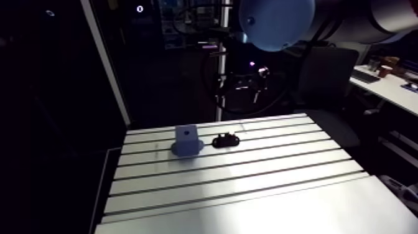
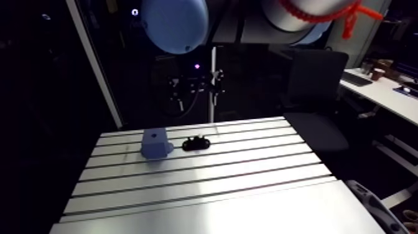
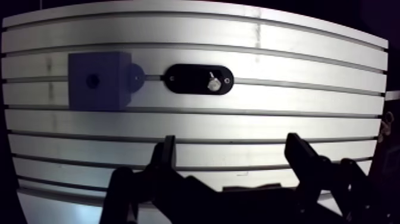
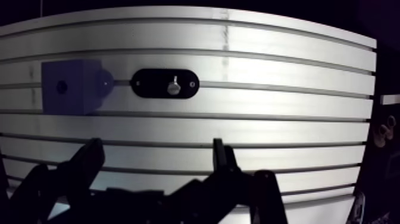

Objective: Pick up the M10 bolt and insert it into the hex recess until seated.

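Note:
A blue block [image 3: 98, 80] with a small dark recess [image 3: 92, 80] in its top face stands on the slotted table [image 3: 238, 125], toward the far side. Right beside it lies a black oval holder [image 3: 198, 78] with the silver bolt [image 3: 212, 84] standing in it, head up. In the arm view the block [image 1: 186, 140] and the holder [image 1: 225, 140] sit side by side near the table's back edge. My gripper [image 3: 232, 146] hovers high over the table, several slots short of the holder. Its fingers [image 3: 168, 156] are spread wide and hold nothing.
Long slots run across the table [image 1: 249, 180], parallel to the row of block and holder. The table's side edge [image 3: 381, 95] lies beyond the holder on the bolt's side, with dark floor past it. Bare aluminium lies between gripper and holder.

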Controlling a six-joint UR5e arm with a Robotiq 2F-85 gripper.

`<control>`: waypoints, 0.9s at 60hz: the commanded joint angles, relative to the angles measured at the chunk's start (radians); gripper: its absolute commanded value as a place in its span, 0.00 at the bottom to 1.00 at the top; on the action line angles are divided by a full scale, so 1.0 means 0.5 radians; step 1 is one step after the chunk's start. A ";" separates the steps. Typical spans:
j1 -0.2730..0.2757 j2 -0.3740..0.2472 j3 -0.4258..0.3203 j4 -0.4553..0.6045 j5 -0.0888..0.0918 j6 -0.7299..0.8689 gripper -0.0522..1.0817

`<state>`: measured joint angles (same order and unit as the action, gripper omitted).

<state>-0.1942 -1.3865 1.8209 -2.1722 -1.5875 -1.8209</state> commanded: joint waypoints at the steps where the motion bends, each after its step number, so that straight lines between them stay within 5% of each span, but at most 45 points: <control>1: -0.014 0.083 0.029 -0.071 -0.002 -0.076 0.05; 54: -0.047 0.256 0.072 -0.261 0.035 -0.195 0.06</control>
<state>-0.2199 -1.2737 1.8560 -2.2912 -1.5724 -1.9188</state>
